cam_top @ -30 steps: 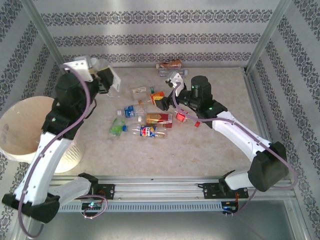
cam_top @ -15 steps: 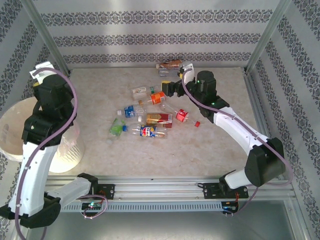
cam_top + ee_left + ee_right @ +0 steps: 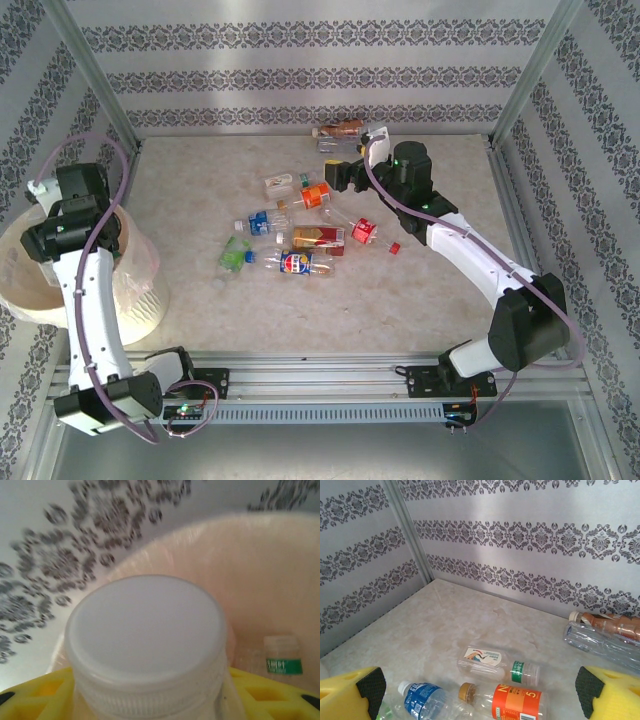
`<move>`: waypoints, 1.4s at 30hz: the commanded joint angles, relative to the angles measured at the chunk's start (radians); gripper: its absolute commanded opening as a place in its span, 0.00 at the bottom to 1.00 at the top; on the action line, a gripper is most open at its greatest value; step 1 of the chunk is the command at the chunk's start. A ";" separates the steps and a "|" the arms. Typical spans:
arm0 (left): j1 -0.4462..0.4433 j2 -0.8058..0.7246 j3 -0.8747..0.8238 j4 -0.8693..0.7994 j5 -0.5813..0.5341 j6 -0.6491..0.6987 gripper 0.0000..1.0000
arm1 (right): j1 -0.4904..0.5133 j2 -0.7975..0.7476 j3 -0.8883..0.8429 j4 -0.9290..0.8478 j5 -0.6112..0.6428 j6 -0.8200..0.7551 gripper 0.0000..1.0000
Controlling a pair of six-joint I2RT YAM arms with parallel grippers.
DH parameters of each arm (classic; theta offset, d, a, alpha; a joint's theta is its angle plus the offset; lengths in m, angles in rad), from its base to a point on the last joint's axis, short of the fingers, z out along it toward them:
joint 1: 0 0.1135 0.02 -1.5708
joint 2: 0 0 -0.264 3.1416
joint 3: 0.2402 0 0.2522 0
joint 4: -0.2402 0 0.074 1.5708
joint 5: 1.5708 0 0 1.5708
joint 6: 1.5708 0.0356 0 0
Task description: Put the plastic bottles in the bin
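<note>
My left gripper (image 3: pixel 45 195) hangs over the bin (image 3: pixel 20 290), a big cream tub at the left. It is letting go of a clear plastic bottle whose white cap (image 3: pixel 145 630) sits between the yellow fingers (image 3: pixel 35 700). Inside the bin lies a small green-banded bottle (image 3: pixel 283 660). My right gripper (image 3: pixel 345 175) is open above the back of the bottle cluster, nothing between its pads (image 3: pixel 370 690). Below it lie a white-labelled bottle (image 3: pixel 497 662), an orange-labelled one (image 3: pixel 515 702) and a blue one (image 3: pixel 427 700).
More bottles lie mid-table: green (image 3: pixel 236 254), blue-labelled (image 3: pixel 298 263), orange-red (image 3: pixel 318 237) and red (image 3: pixel 365 232). A brown bottle (image 3: pixel 345 129) and a clear one (image 3: pixel 595 640) rest by the back wall. Patterned walls and metal posts close in the table.
My left arm has swung left from the table's back to over the bin, carrying the bottle. My right gripper moved back from the red-labelled bottles and has held still since.
</note>
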 commanded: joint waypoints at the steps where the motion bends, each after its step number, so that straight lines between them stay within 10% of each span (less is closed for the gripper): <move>1: 0.030 0.013 0.016 -0.049 0.087 -0.028 0.61 | -0.008 -0.004 0.031 -0.001 0.022 -0.014 0.98; 6: 0.031 0.060 0.074 -0.095 0.112 -0.082 0.81 | -0.009 -0.008 0.021 -0.010 0.086 0.046 0.98; 14: 0.012 0.015 0.092 -0.041 0.371 -0.159 0.86 | -0.033 -0.011 0.011 -0.028 0.153 0.171 0.98; 24: -0.269 -0.046 0.163 0.081 0.423 -0.223 0.99 | -0.047 -0.035 -0.023 -0.037 0.131 0.183 0.98; 32: -0.511 0.065 0.155 0.204 0.719 -0.168 1.00 | -0.065 -0.057 -0.053 -0.050 0.165 0.212 0.98; 42: -0.539 0.323 0.080 0.077 0.977 -0.121 1.00 | -0.131 -0.104 -0.107 -0.074 0.160 0.283 0.98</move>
